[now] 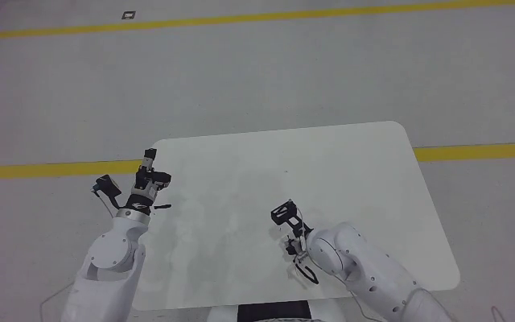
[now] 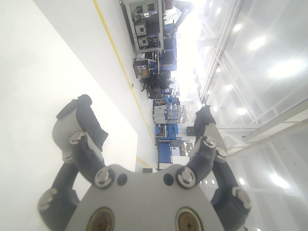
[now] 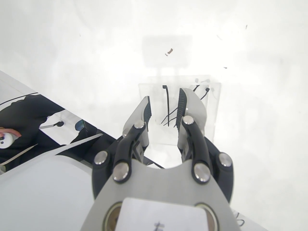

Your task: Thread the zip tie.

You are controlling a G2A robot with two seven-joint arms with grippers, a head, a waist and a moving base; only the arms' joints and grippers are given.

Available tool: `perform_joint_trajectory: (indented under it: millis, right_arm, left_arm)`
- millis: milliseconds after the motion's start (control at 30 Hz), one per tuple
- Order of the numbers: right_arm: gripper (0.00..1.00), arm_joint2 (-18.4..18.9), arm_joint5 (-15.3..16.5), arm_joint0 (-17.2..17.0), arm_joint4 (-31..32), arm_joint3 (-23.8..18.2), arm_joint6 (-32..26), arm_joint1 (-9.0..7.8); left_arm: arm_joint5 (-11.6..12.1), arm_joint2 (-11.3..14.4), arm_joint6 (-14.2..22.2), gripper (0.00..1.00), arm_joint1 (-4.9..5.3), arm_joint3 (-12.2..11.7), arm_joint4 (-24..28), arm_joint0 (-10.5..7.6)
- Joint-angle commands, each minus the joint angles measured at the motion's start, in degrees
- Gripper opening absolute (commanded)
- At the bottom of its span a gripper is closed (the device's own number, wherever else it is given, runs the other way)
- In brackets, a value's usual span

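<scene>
Between jaws of right gripper [image 3: 164,94], part open and empty: black zip tie [image 3: 166,102], flat in clear tray [image 3: 215,111], table [image 1: 322,161] near-centre. Left gripper [image 2: 144,104] wide open, empty, at left edge. Risk: spare ties [image 3: 204,92] overlap, so pinch may grab two or slip off thin strap.

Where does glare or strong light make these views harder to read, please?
Left wrist view: window and ceiling-light glare whites out the hall beyond the open left pincer. Right wrist view: the bright table nearly swallows the clear tray holding the black zip ties. Top view: evenly lit, no glare.
</scene>
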State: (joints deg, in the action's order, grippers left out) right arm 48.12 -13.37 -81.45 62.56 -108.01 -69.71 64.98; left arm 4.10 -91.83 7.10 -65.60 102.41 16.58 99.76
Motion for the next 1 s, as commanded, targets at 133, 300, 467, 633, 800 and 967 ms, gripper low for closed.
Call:
perform_joint_trajectory:
  millis: [133, 300, 467, 633, 800, 967]
  right_arm:
    - [0.26, -0.20, -0.86, 0.15, 0.78, 0.38, -0.01, 0.26]
    - [0.24, -0.22, -0.84, 0.31, 0.76, 0.73, -0.10, 0.46]
    - [0.21, -0.22, -0.79, 0.48, 0.81, 1.21, -0.42, 0.65]
    - [0.23, -0.37, -0.87, 0.70, 0.65, 1.65, -0.53, 0.89]
    - [0.24, -0.42, -0.88, 0.81, 0.70, 1.96, -0.81, 1.07]
    - [0.25, -0.37, -0.57, 0.86, 0.10, 2.23, -0.68, 1.26]
  left_arm:
    - [0.00, 0.00, 0.00, 1.00, 0.00, 0.00, 0.00, 0.00]
    - [0.00, 0.00, 0.00, 1.00, 0.00, 0.00, 0.00, 0.00]
    - [0.00, 0.00, 0.00, 1.00, 0.00, 0.00, 0.00, 0.00]
    - [0.00, 0.00, 0.00, 1.00, 0.00, 0.00, 0.00, 0.00]
    - [0.00, 0.00, 0.00, 1.00, 0.00, 0.00, 0.00, 0.00]
    - [0.00, 0.00, 0.00, 1.00, 0.00, 0.00, 0.00, 0.00]
